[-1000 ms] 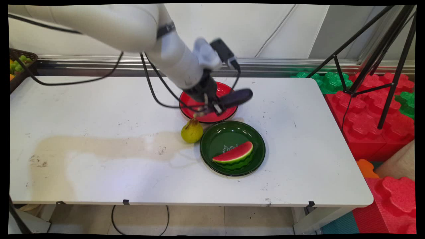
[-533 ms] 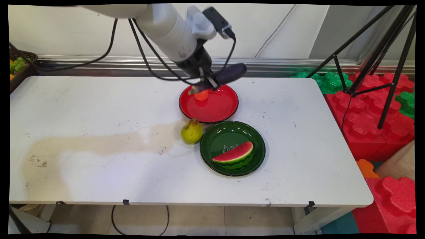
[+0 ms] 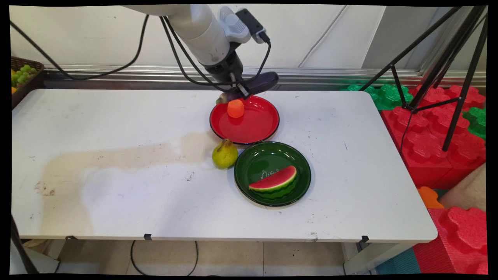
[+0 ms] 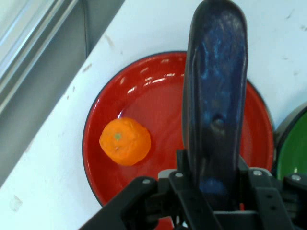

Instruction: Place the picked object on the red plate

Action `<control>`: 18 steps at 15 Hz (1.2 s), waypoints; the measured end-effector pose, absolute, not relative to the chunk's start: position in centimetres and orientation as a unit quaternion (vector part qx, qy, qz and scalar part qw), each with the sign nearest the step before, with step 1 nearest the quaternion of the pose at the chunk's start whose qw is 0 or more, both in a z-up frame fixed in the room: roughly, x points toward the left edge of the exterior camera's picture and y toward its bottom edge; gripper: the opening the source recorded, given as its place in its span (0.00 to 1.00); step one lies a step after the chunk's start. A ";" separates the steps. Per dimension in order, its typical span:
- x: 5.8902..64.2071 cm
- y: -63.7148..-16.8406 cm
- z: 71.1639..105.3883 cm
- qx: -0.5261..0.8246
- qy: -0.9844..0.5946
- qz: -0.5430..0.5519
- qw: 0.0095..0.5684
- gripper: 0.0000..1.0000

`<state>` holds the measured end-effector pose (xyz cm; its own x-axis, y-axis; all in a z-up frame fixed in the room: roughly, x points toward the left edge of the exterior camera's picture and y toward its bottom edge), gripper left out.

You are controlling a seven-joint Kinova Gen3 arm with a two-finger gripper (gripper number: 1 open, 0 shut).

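Main view: the gripper (image 3: 242, 90) is clenched on an eggplant (image 3: 260, 83), held aloft above the far rim of the red plate (image 3: 256, 126), where an orange (image 3: 235, 108) sits. A pear (image 3: 225, 154) lies beside the green plate (image 3: 268, 157) holding a watermelon slice (image 3: 274, 180).

Hand view: the eggplant (image 4: 216, 96) is gripped near its stem end; a level carry would limit slipping.

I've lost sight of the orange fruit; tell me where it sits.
In the main view the orange fruit lies on the red plate, toward its far left, just below the gripper holding the eggplant.
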<state>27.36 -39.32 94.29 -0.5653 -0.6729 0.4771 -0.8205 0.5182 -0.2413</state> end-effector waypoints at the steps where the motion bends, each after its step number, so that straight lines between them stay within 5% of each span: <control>1: 27.6 -39.9 93.7 0.436 -0.857 0.221 0.160 0.00; 18: 29.8 -45.6 83.6 0.383 -0.901 0.145 0.144 0.00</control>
<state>29.77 -45.64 83.57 -0.6648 -0.6490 0.3698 -0.7322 0.6643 -0.1505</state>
